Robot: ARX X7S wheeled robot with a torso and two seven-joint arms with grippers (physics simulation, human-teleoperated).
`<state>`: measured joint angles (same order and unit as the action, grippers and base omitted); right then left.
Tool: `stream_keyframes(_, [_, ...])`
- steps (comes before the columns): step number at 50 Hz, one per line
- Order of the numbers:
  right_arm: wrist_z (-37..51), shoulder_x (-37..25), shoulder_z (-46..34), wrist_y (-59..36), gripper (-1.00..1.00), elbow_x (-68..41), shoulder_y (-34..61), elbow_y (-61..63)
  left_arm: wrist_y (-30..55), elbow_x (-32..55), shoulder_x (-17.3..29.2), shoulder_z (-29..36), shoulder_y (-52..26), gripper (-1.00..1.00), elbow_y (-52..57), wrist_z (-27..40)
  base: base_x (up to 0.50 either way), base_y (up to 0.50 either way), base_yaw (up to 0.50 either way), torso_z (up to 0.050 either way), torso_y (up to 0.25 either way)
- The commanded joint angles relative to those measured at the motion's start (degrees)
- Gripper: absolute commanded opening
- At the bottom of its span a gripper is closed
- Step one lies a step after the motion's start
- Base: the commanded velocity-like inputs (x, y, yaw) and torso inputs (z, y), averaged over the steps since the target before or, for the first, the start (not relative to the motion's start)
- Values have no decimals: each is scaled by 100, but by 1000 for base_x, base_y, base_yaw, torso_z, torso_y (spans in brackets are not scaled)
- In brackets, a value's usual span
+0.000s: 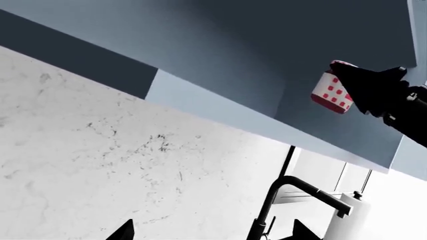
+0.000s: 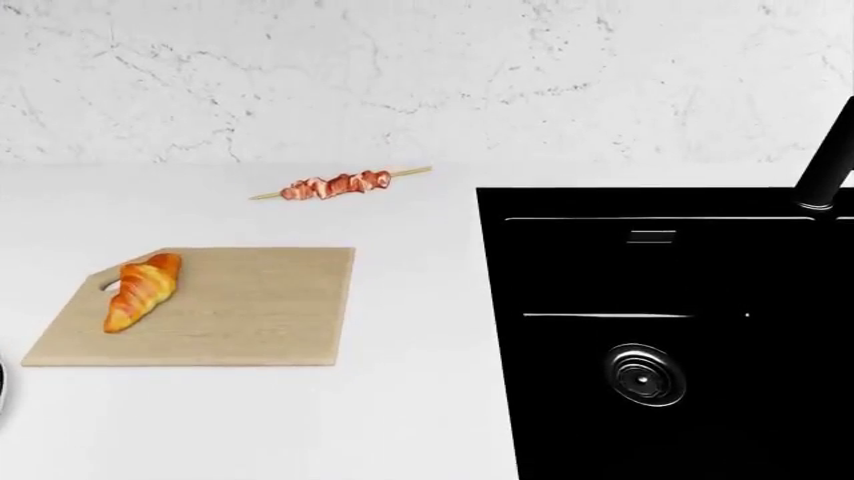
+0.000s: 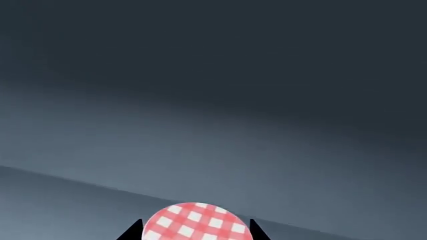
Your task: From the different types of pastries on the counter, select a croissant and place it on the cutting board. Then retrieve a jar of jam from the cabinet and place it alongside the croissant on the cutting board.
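Desk (image 2: 400,420): white, with the black sink (image 2: 667,330) inset toward its right edge. The cutting board (image 2: 227,310) lies near the left edge, and the croissant (image 2: 140,290) is already on the board's left end by the handle hole. A meat skewer (image 2: 340,185) lies near the back edge.

Cabinet (image 1: 220,60): the jar of jam (image 1: 331,92) sits inside it, up off the desk.

My right tool (image 3: 195,231) has a finger either side of the gingham lid (image 3: 195,222); I cannot tell whether they are clamped on it. Of the left tool (image 1: 207,232) only the finger tips show, set apart with nothing between them.

Handling, as I judge it: rigid, smooth glass, likely slippery and breakable, and moderately heavy for its size. I would grip the body below the lid and keep the jar upright.
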<state>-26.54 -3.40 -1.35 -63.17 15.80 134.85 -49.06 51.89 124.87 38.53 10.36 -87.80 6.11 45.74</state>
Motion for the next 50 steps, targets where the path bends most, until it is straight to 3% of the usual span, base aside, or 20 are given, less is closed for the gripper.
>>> stream_keyframes(1, [35, 16, -8, 246, -100, -122, 15, -82, -32, 26, 8, 24, -19, 100, 20, 23, 0, 0, 0, 0, 0])
stream_keyframes(10, [-382, -116, -19, -294, -100, 102, 15, 607, -25, 58, 3, 81, -94, 100, 26, 54, -257, 0, 0, 0, 0])
stream_keyframes(40, [-1307, -78, -41, -850, -100, 395, 15, 1219, -154, 195, 34, 105, -93, 100, 174, 165, -382, 0, 0, 0, 0])
stream_keyframes(45, [-1760, -73, -42, -1301, -100, 397, 15, 1719, -178, 162, 59, 77, 8, 100, 204, 129, -347, 0, 0, 0, 0])
stream_keyframes(50, [-2752, 2, -224, -2488, -100, 819, 15, 2687, -202, 101, 61, 62, 132, 100, 237, 83, 0, 0, 0, 0, 0])
